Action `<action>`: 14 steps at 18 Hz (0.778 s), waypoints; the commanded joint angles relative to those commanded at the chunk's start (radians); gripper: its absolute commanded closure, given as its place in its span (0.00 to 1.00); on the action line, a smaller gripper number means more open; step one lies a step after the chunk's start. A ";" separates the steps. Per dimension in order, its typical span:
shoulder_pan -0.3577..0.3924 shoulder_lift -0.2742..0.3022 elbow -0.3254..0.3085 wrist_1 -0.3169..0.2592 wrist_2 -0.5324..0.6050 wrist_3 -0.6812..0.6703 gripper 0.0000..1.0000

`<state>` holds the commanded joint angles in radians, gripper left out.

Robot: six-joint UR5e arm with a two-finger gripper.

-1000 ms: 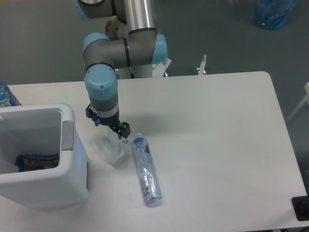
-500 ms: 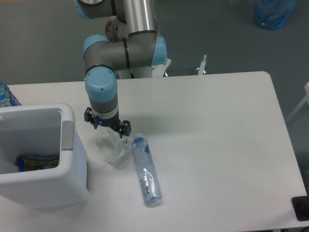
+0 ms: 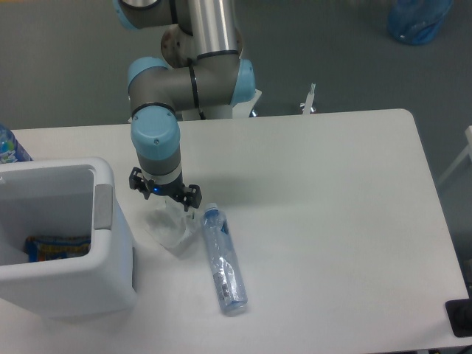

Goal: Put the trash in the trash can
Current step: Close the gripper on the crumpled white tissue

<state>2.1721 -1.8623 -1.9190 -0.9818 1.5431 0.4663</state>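
We see the claw [image 3: 165,198] turned a little further about its own axis than half a second ago, so its two dark tips now sit nearly level with each other, while its place over the desk [image 3: 332,199] is almost unchanged. The crumpled paper wad [image 3: 171,227] lies directly beneath the claw, where it lay before, and the plastic bottle [image 3: 223,258] lies just to the claw's lower right, also unmoved. The claw's fingers stand apart, spread above the wad; we cannot tell whether they touch the paper, and they grip nothing that we can make out. The wad is white on a white desk, so its outline is faint. To the left of the claw stands the white trash can [image 3: 103,221], its left side cut off by the frame edge; something coloured lies inside it, too small to name. The arm's upper part runs out of the top of the picture.
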 joint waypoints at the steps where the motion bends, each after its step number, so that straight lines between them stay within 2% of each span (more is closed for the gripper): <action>1: 0.000 0.000 0.000 0.000 0.005 0.000 0.00; 9: 0.000 -0.015 0.000 0.005 0.006 -0.008 0.02; 11: 0.000 -0.017 0.003 0.005 0.022 -0.008 0.12; 14: 0.000 -0.015 0.009 0.005 0.023 -0.009 0.34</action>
<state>2.1721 -1.8776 -1.9098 -0.9771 1.5662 0.4571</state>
